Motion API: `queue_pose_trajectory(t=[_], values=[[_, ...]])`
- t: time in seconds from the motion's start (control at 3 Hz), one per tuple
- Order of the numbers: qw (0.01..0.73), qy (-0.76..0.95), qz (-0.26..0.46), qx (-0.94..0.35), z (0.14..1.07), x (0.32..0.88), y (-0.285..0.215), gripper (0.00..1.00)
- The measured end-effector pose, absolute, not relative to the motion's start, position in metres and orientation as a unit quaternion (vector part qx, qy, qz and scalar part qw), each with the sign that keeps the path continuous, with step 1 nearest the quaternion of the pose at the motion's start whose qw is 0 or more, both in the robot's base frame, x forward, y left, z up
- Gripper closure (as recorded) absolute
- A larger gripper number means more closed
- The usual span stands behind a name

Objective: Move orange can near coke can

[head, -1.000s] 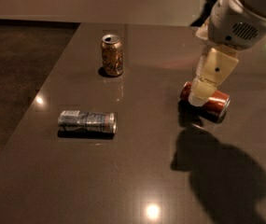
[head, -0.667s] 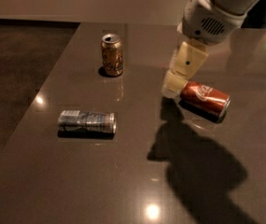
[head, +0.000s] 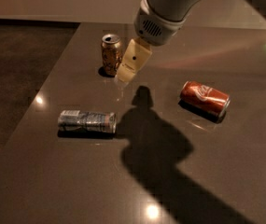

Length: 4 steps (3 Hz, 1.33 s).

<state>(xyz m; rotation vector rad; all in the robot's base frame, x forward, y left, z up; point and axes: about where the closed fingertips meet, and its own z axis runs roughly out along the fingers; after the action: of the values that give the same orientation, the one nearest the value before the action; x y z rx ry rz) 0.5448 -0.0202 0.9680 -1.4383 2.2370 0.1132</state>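
Orange-brown with dark markings, the orange can (head: 111,55) stands upright near the far left corner of a dark, glossy worktop (head: 53,181), its silver top and pull tab facing up. Just to its right hangs the robot's gripper (head: 126,74), a cream-coloured piece angled down and to the left, its tip well above the surface. Contact between the two cannot be made out, and whether the jaws are clenched or released cannot be told from this angle. Above the gripper, the pale grey wrist housing (head: 163,17) reaches in from the top of the scene.

The coke can (head: 204,99), red with white script, lies on its side well apart from the orange can, toward the right of the worktop. A silver-blue can (head: 87,122) lies on its side at the left, nearer the camera. The arm's broad shadow (head: 156,148) falls across the middle of the worktop between the two fallen cans.
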Motion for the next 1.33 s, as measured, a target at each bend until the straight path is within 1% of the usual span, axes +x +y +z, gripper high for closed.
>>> queue_pose_trajectory(t=[0.33,0.67,1.33], values=[[0.238,0.846,0.033,-0.476,0.944,0.580,0.007,0.00],[0.244,0.861,0.021,-0.446,0.931,0.604,0.018,0.00],[0.265,0.870,0.041,-0.414,0.920,0.655,0.038,0.00]])
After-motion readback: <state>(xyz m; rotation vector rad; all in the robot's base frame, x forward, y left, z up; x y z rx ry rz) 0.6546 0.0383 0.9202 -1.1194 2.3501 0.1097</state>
